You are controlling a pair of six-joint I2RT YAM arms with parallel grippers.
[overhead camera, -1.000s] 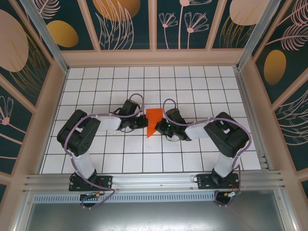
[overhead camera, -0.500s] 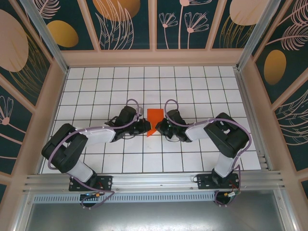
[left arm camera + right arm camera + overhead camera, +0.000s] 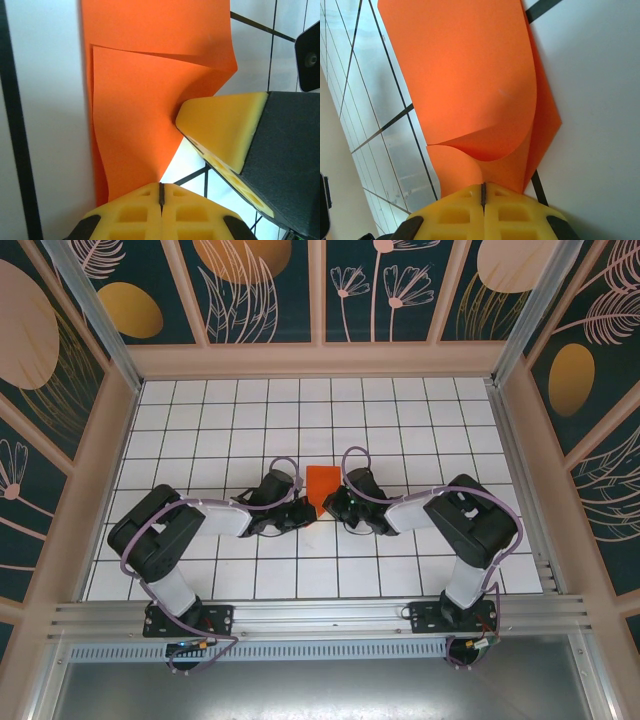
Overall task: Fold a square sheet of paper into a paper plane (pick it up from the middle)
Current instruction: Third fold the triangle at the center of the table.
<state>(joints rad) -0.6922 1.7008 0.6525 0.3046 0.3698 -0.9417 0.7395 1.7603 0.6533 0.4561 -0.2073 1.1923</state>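
A: Where's the sheet of paper point(image 3: 321, 483)?

B: In the middle of the white gridded surface point(image 3: 400, 420), right between the 2 arms. It's folded over on itself. I can see at least 2 layers, and the top 1 bows up off the layer beneath. The far end lies on the tiles.

A: And the claws?

B: Both are clamped on it. The left claw point(image 3: 161, 192) has its yellow pads pressed together, and the paper's narrow near end runs into the seam between them. The right claw point(image 3: 483, 192) is closed the same way from the right side, with the curled fold going in between its pads.

A: How near are they to each other?

B: Almost nose to nose. From the left wrist you can see 1 yellow pad point(image 3: 220, 130) of the right claw pushing into the paper's edge, just beside the left claw.

A: Is anything in the way?

B: From above, the 2 wrists cover the near part of the paper, so what shows is the far part. Purple cables point(image 3: 285, 462) loop up over each wrist close beside it. There's a metal rail point(image 3: 320, 618) along the near edge by the arm bases, well apart from the paper. Dark flowered wall panels point(image 3: 250, 290) stand round the sides.
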